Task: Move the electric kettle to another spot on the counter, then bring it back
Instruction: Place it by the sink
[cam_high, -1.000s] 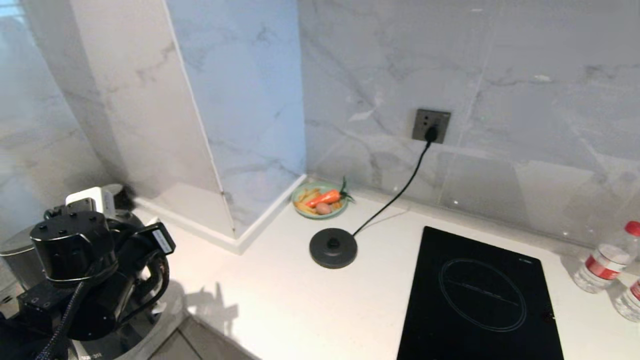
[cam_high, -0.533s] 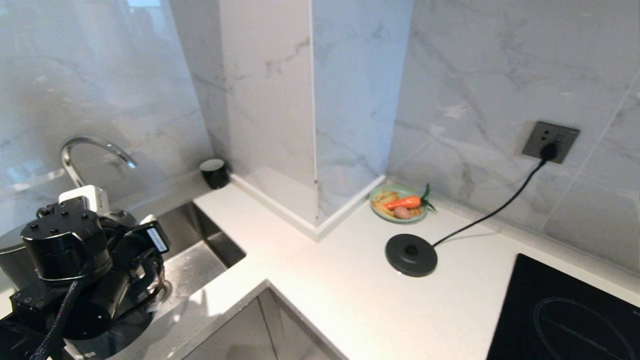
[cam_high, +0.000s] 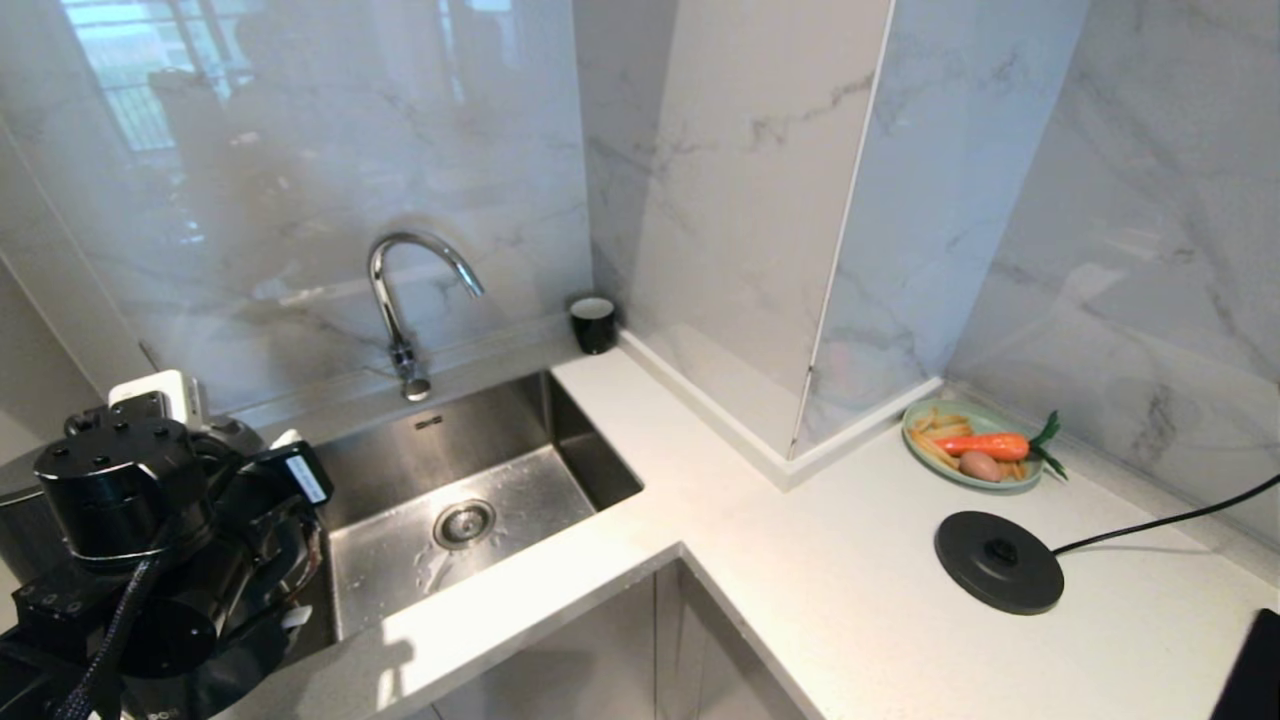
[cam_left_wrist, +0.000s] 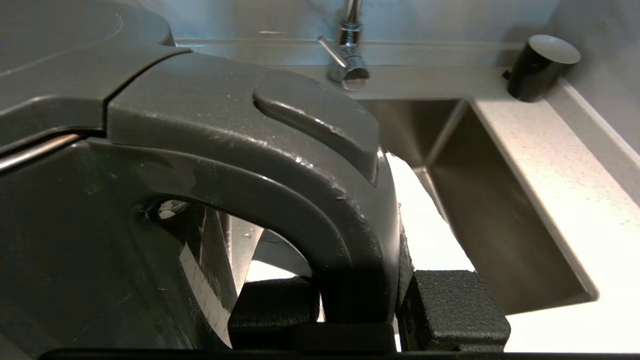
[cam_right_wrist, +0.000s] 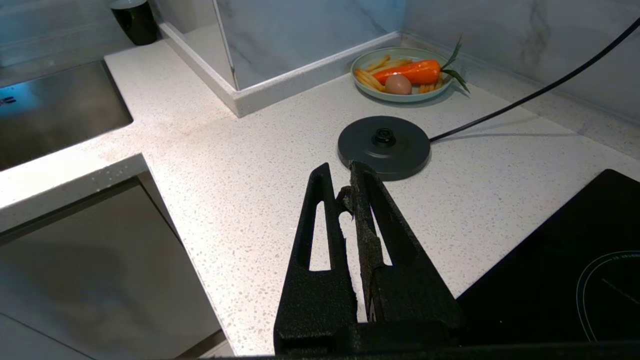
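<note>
The electric kettle (cam_left_wrist: 280, 165) fills the left wrist view, dark grey with a thick loop handle. My left gripper (cam_left_wrist: 360, 305) is shut on that handle, one finger (cam_left_wrist: 272, 310) inside the loop and the other finger (cam_left_wrist: 452, 305) outside. In the head view my left arm (cam_high: 150, 540) sits at the bottom left beside the sink and hides most of the kettle. The white speckled counter (cam_high: 800, 600) runs round the corner. My right gripper (cam_right_wrist: 340, 175) hangs shut and empty above the counter (cam_right_wrist: 240, 175), just short of the power base.
The round black power base (cam_high: 998, 560) with its cord lies right of the corner, next to a green plate (cam_high: 975, 455) with a carrot. A steel sink (cam_high: 470, 500) with a tap (cam_high: 400, 300) is at left, a black cup (cam_high: 593, 323) behind it. The hob (cam_right_wrist: 575, 260) is at right.
The whole head view has swung to the left: sink and tap have come into view, the hob and wall socket have slid off to the right. My left gripper keeps its hold on the kettle.
</note>
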